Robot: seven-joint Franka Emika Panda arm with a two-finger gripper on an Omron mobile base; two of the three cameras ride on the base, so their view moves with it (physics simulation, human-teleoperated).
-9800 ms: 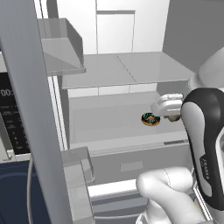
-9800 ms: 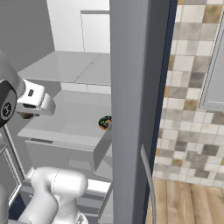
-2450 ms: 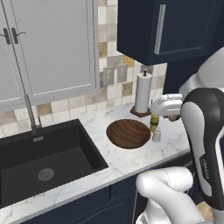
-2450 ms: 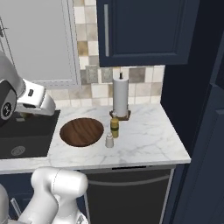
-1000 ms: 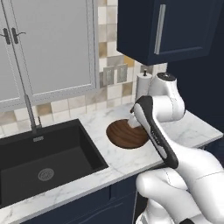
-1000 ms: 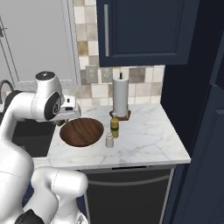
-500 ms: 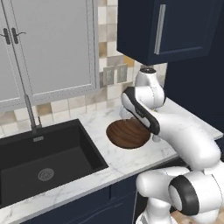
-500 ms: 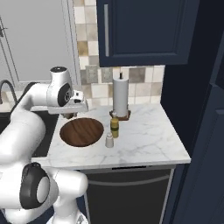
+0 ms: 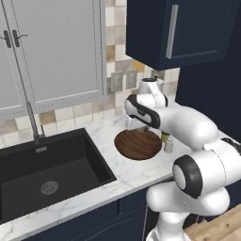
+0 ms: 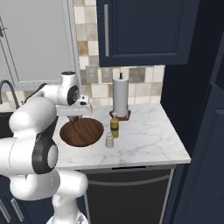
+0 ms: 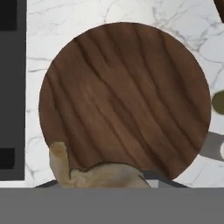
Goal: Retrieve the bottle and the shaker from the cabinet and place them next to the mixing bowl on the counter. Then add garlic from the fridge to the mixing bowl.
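Gripper [image 10: 75, 117] above mixing bowl [image 11: 124, 100], clamped on garlic [image 11: 98, 174]; bottle [image 10: 114, 127] & shaker [image 10: 109, 140] just right of bowl.

The white arm [image 9: 188, 123] bends from the lower right over the marble table [image 9: 127, 172], its hand hanging above the far edge of the round dark wooden mixing bowl [image 9: 138, 144]; the pincer itself is hidden behind the arm. Just right of the bowl stands the small pale shaker [image 9: 168, 144], with the olive bottle [image 9: 165, 137] partly hidden just behind it. To the left lies the black sink [image 9: 44, 172] with its faucet [image 9: 33, 123], and navy cabinets [image 9: 174, 33] hang on the wall above.
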